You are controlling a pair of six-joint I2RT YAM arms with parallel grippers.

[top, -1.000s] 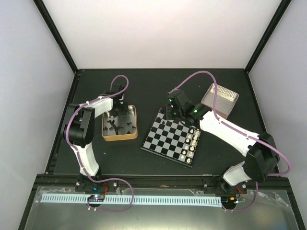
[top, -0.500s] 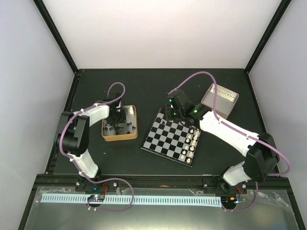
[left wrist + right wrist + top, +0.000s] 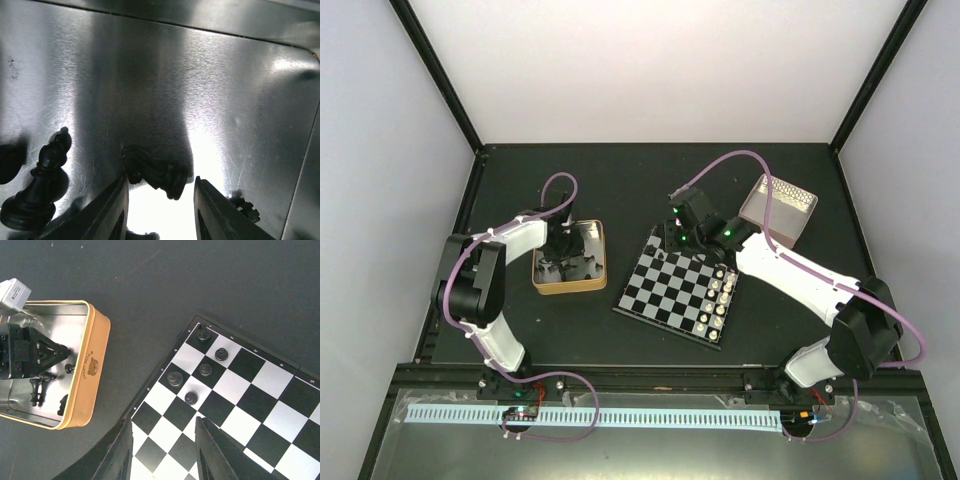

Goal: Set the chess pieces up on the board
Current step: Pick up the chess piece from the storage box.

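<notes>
While right gripper (image 3: pixel 162 426) gapes empty, left gripper (image 3: pixel 160 186), unclosed, straddles a toppled glossy black knight (image 3: pixel 151 169)

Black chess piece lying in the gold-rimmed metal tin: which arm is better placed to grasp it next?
Left. The left arm's fingers flank the toppled black chess piece on the gold-rimmed tin's floor; the right arm's fingers hover open over the checkered chessboard.

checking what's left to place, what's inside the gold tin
Loose black chess pieces lie on the tin floor, with a knight right at the left claw tips. The claw covers part of the floor, so the full count is hidden.
</notes>
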